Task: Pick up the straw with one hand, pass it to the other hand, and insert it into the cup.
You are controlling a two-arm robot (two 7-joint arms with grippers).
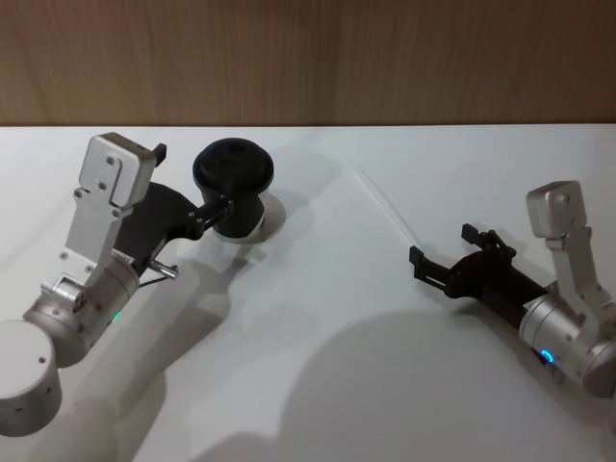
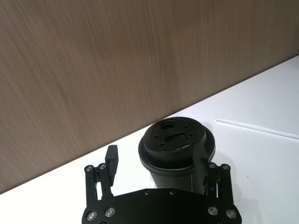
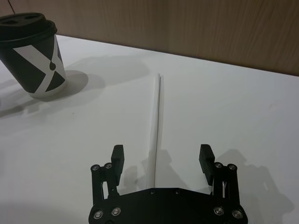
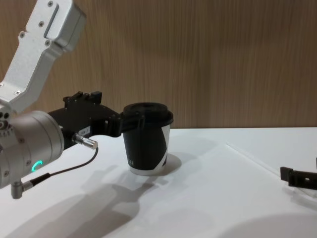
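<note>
White straw [image 3: 155, 121] lies flat on the table [image 3: 243, 107], its near end between the wide-open right gripper [image 3: 161, 154]. Left gripper [image 2: 157, 158], spread wide, brackets the cup [image 2: 175, 140].

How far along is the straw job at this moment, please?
Nothing is finished yet. The straw lies flat on the table, with the open right tool straddling one end, not closed on it. The open left tool brackets the lidded cup. Left to do: gripping and lifting the straw, handing it over, inserting it.

Matt plastic cup lid [image 1: 234, 166], smooth white table [image 1: 318, 366], wood-grain wall [image 1: 308, 58].
</note>
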